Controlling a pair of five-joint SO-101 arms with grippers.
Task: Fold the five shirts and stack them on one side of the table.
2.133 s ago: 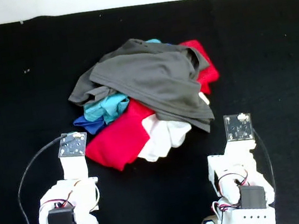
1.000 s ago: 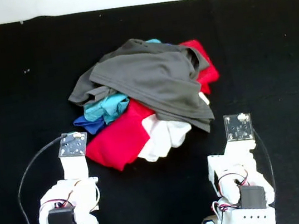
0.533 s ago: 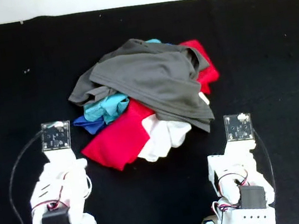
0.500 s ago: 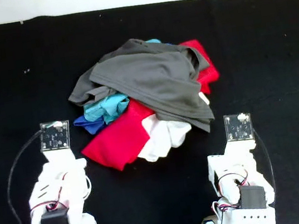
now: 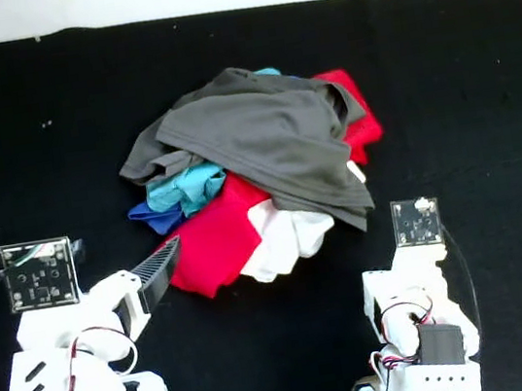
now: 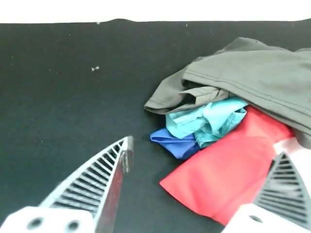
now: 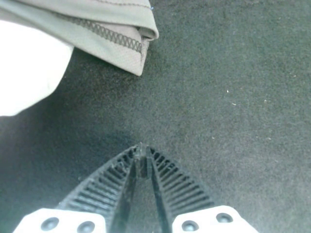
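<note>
Left wrist view: left fingers (image 6: 104,179) gape wide toward the crumpled red cloth shirt (image 6: 228,179), right fingers (image 7: 160,189) pinched together empty; nothing looks folded yet, so the next move is probably gripping its edge.

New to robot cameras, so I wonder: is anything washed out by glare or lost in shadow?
High view: the white shirt shows hardly any folds, and the black table cloth hides shadows. Left wrist view: even light, folds show on the grey shirt and teal shirt. Right wrist view: the white shirt is a flat bright patch; a shadow lies on the cloth before the right hand.
</note>
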